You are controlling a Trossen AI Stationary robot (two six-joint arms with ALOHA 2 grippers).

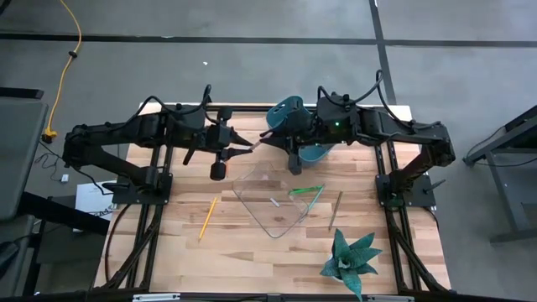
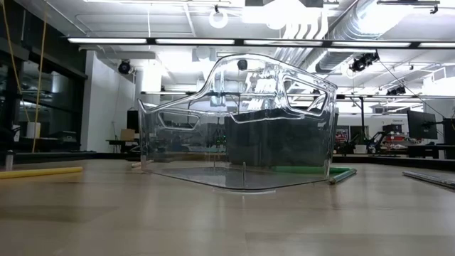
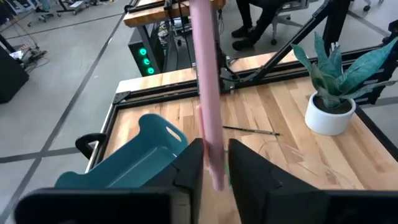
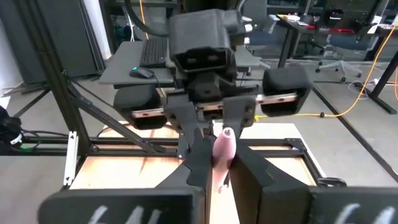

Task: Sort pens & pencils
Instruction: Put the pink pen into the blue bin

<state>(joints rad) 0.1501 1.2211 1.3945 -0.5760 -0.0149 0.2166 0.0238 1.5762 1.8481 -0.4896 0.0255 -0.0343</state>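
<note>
Grey concrete floor (image 1: 252, 75) around wooden tabletop (image 1: 252, 252), dark seam lines crossing it. Yellow cable (image 1: 63, 75) trailing over floor beyond tabletop's left edge. Grey desk corner (image 1: 18, 151) farther left; another desk (image 1: 516, 134) off right edge. Low view: open workshop hall, long ceiling light strips (image 2: 142, 40), exposed white ducts (image 2: 384, 28), white pillar (image 2: 106, 99), monitors on benches (image 2: 423, 128) at far right.

- Clear bin (image 1: 273, 201) mid-frame.
- Pencil (image 1: 207, 218) left of it; a pen (image 1: 335, 210) right.
- Plant (image 1: 348, 260) lower right.
- Tub (image 1: 294, 126) above bin.
</note>
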